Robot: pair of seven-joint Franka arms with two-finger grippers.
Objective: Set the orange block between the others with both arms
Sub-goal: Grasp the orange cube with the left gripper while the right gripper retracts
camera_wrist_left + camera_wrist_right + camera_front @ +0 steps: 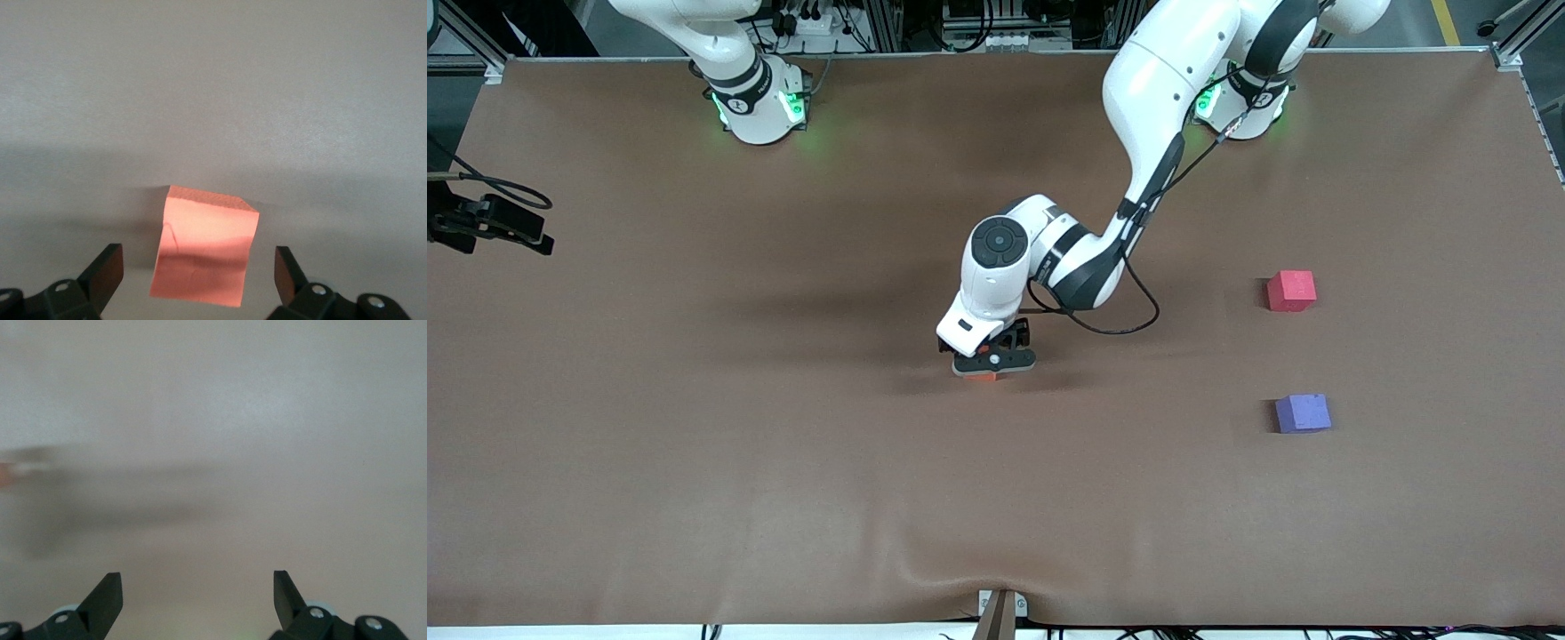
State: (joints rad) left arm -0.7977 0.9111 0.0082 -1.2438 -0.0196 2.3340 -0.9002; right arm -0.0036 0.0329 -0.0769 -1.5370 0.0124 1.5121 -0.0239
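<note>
1. The orange block (203, 257) sits mid-counter, well apart from the red-pink cube (1291, 291) and purple cube (1303, 413).
2. The left gripper (993, 362) straddles it, fingers wide, not touching.
3. The block sits skewed; closing may twist it away.
4. The right gripper (198, 600) waits, wide and empty.

The front view looks down from high across the table (694, 462), facing the 2 arm bases along its top edge and taking in the whole brown surface. The left wrist view sits close above the table, aimed down between its own fingertips (107, 270) at the orange block (203, 257) — the same block shows in the front view under the left gripper (993, 366). The right wrist view hangs over bare table, its fingertips (107, 593) at the frame's edge — blurred ground and a bit of orange at the left edge.
</note>
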